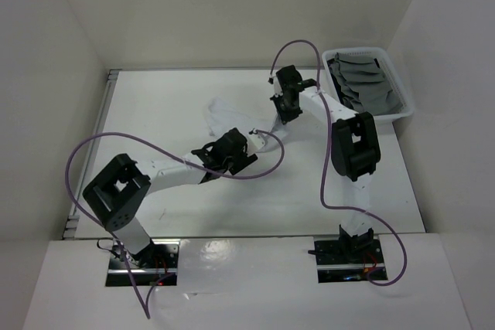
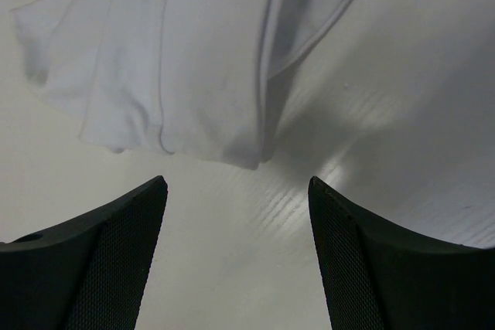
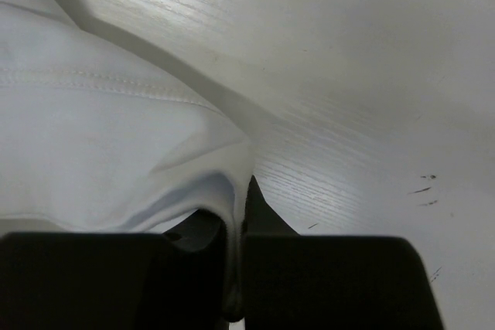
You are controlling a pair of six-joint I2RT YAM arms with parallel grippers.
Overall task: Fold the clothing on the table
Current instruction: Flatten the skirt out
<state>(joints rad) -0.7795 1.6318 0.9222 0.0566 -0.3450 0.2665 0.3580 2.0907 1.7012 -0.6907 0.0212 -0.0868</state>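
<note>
Right hand [image 3: 238, 218] pinches white cloth [image 3: 100, 137] — seen from its wrist and from above.

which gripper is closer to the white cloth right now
Right. The right gripper is shut on a fold of the white cloth; the left gripper is open, just short of its edge.
</note>
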